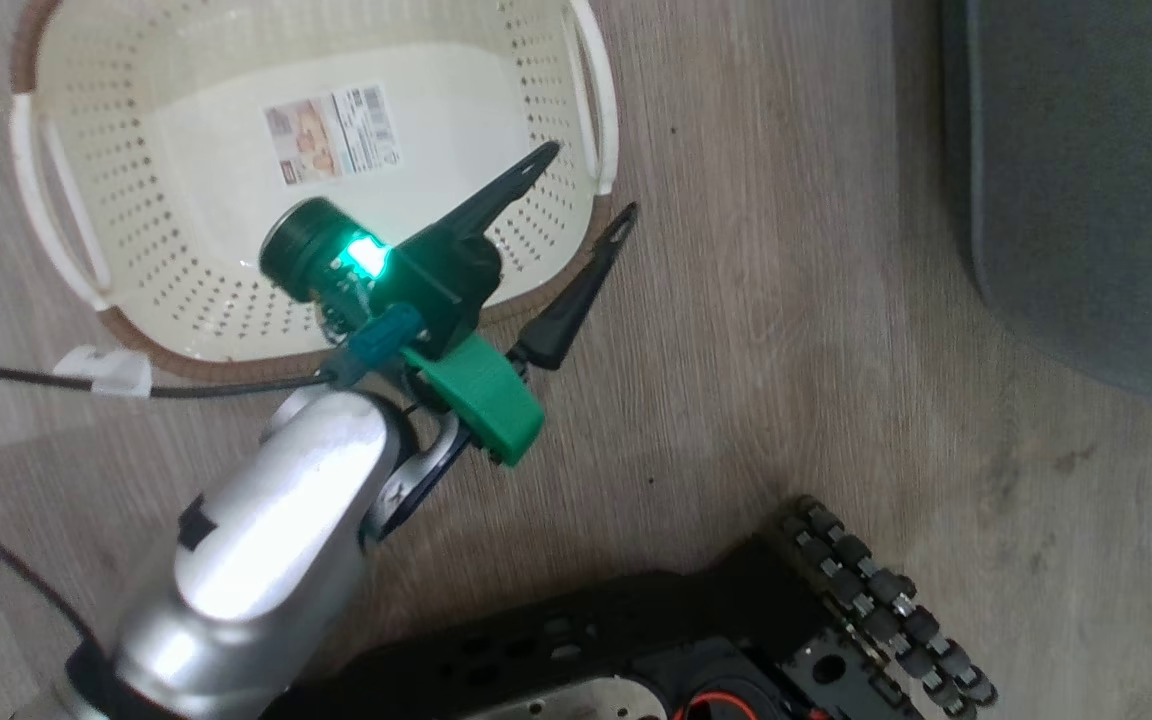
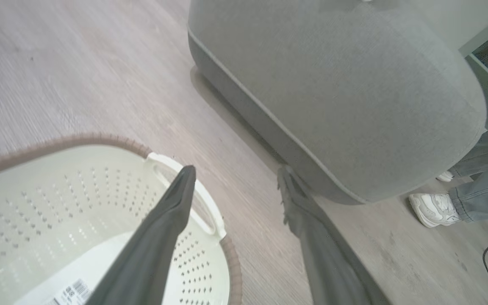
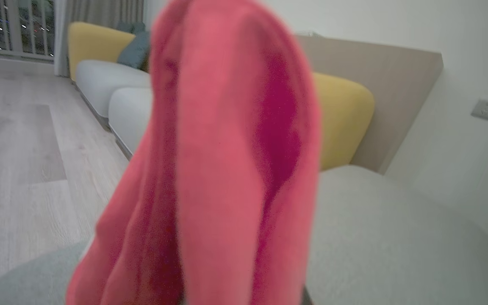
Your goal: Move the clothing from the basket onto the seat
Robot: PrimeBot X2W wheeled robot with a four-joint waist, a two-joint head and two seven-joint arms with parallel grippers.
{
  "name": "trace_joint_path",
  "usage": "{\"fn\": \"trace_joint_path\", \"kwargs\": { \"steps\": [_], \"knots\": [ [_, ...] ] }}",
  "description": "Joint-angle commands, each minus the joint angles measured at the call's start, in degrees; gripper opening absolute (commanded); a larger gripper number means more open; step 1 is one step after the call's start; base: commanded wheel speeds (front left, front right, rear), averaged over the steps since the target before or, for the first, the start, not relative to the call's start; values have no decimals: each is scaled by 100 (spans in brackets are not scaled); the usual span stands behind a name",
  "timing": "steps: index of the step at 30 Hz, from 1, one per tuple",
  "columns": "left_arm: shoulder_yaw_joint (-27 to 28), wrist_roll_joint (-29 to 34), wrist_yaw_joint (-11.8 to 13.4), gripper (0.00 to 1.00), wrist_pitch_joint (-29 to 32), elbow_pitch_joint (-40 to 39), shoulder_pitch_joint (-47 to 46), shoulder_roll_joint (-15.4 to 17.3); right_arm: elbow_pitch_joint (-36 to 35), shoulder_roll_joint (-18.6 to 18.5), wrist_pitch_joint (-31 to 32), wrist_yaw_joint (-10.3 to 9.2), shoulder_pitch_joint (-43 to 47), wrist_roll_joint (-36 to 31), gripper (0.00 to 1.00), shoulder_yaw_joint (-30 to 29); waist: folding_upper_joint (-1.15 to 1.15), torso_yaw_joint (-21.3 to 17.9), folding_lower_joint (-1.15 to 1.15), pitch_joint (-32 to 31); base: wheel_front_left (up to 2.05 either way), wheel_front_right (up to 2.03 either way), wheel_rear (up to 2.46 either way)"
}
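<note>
Below, barcoded label on basket floor, print unreadable. Above its right rim, left hand released; right hand clenched on red garment.

Head view looks steeply down on the basket and floor; left wrist view, lower, shares basket and seat; right wrist view faces clothing closely.

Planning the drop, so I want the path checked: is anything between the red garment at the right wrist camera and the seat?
Nothing visible does. The red garment hangs close before the right wrist camera, with the seat showing bare grey fabric just beyond it. The cloth itself hides the part straight behind.
</note>
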Motion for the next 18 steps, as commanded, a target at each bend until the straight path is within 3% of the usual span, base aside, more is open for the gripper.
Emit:
{"fn": "trace_joint_path", "kwargs": {
  "steps": [1, 2, 4, 5, 6, 12, 18],
  "knots": [
    [136, 52, 47, 100, -11, -229, 232, 118, -95, -69, -55, -2, 67, -156, 10, -230, 0, -20, -1, 230, 0, 0, 0],
    [148, 63, 70, 100, -5, -250, 269, 172, -11, 40, -66, -2, 112, -258, 18, -343, 0, -45, -1, 247, 0, 0, 0],
    [178, 60, 111, 100, 10, -309, 330, 253, 139, 245, -81, -2, 177, -437, 45, -527, 0, -102, -1, 263, 0, 0, 0],
    [189, 52, 128, 100, 18, -335, 358, 282, 204, 338, -85, -2, 202, -514, 82, -582, 0, -128, -1, 246, 0, 0, 0],
    [201, 43, 145, 100, 32, -364, 379, 305, 242, 411, -89, -2, 209, -568, 100, -645, 0, -152, -1, 222, 0, 0, 0],
    [333, 26, 278, 100, 99, -529, 414, 471, -170, 727, -93, -2, 387, -738, 100, -702, 0, -339, -1, 15, 0, 0, 0],
    [347, -142, 306, 100, -22, -430, 591, 405, -432, 850, -94, -2, 1009, -620, 100, 77, 0, -493, -1, -608, 0, 0, 0]
  ]
}}
